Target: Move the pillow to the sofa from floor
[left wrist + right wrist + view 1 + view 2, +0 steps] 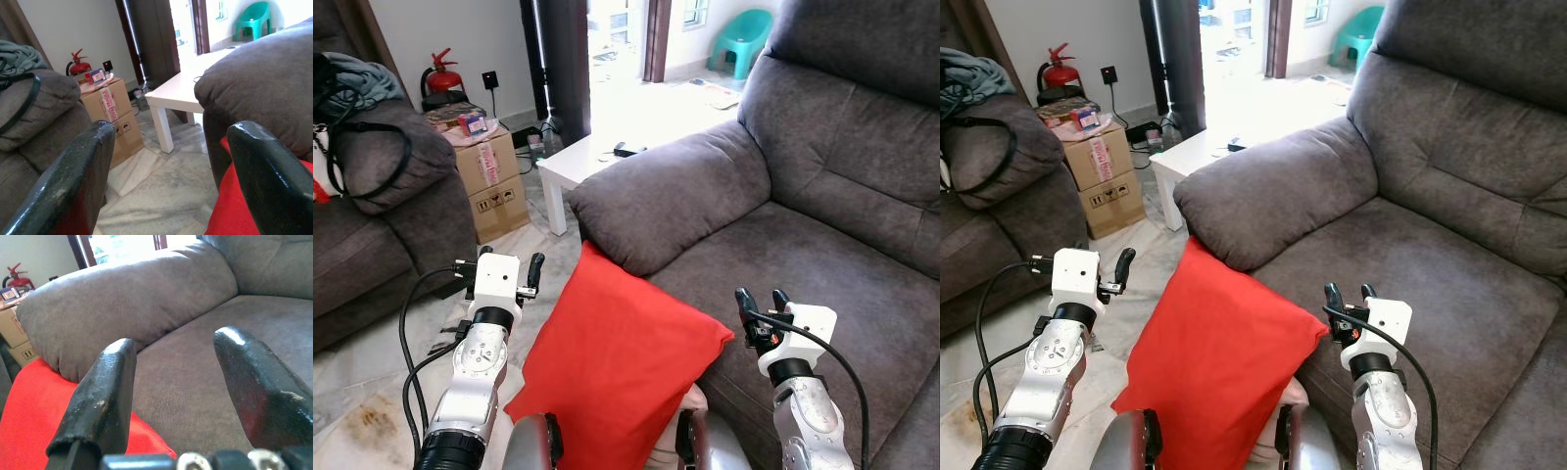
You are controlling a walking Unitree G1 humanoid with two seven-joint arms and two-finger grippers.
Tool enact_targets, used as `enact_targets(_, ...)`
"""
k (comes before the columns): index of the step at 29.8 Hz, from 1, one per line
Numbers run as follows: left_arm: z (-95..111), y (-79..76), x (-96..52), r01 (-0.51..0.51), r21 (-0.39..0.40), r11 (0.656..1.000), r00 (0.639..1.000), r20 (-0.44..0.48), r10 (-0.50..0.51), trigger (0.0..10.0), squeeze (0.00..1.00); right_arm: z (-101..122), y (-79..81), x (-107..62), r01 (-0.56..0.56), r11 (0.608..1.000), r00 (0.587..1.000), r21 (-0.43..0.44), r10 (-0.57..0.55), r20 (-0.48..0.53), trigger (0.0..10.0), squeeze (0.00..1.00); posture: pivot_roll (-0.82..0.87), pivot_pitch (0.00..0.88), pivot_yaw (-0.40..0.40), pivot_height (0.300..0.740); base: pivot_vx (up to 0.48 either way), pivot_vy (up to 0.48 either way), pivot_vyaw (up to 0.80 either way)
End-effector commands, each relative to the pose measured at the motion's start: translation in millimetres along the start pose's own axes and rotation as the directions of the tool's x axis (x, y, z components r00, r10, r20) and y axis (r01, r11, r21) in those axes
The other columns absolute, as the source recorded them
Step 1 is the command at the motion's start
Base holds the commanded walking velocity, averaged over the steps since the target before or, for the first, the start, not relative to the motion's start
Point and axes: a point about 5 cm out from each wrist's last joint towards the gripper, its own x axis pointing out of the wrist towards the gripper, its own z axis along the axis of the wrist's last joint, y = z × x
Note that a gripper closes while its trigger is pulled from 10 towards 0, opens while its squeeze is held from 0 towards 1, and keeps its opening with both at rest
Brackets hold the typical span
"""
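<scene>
Red pillow (612, 357) leaned on front of grey sofa (822, 245), tucked under armrest (671, 196), lower corner down near floor. Left gripper (499, 269) hovered just left of it, fingers spread, nothing held. Right gripper (762, 302) sat over seat cushion by pillow's right corner, also spread, empty. White side table (582, 162) and cardboard box (494, 181) further back.

Silver arms, white wrist blocks, black cables, black-fingered left claw (501, 266).
</scene>
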Motion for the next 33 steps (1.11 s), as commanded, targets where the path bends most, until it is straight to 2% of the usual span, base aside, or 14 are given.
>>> enact_targets(1, 1.1, 0.6, 2.4, -0.012, 0.001, 1.0, 1.0, 0.001, 0.012, 10.0, 0.0, -0.7, 0.9, 2.8, -0.009, 1.0, 1.0, 0.007, 0.009, -0.021, 10.0, 0.0, -0.01, 0.0, -0.023, 0.574, 0.0, 0.0, 0.0)
enact_targets(16, -0.8, 0.1, 1.1, -0.02, -0.001, 1.0, 1.0, -0.008, 0.02, 10.0, 0.0, 0.4, 3.0, 3.5, -0.033, 0.999, 0.999, -0.005, 0.032, -0.029, 10.0, 0.0, 0.0, 0.0, -0.035, 0.565, 0.0, 0.0, 0.0)
enact_targets(21, -2.4, 3.4, -1.1, -0.035, -0.004, 0.999, 0.999, -0.014, 0.035, 10.0, 0.0, -5.1, 6.9, 6.7, -0.044, 0.999, 0.996, 0.003, 0.044, -0.074, 10.0, 0.0, 0.01, 0.0, -0.041, 0.565, 0.0, 0.0, 0.0)
enact_targets(29, -3.1, 5.7, -1.9, -0.044, -0.003, 0.999, 0.999, -0.018, 0.044, 10.0, 0.0, -1.0, 9.2, 9.7, -0.053, 0.999, 0.997, 0.006, 0.053, -0.047, 10.0, 0.0, 0.02, 0.0, -0.045, 0.517, 0.0, 0.0, 0.0)
enact_targets(33, -3.0, 5.8, -1.9, -0.044, -0.003, 0.999, 0.999, -0.017, 0.044, 10.0, 0.0, 0.4, 9.5, 10.3, -0.061, 0.998, 0.997, -0.001, 0.061, -0.041, 10.0, 0.0, 0.02, 0.0, -0.047, 0.517, 0.0, 0.0, 0.0)
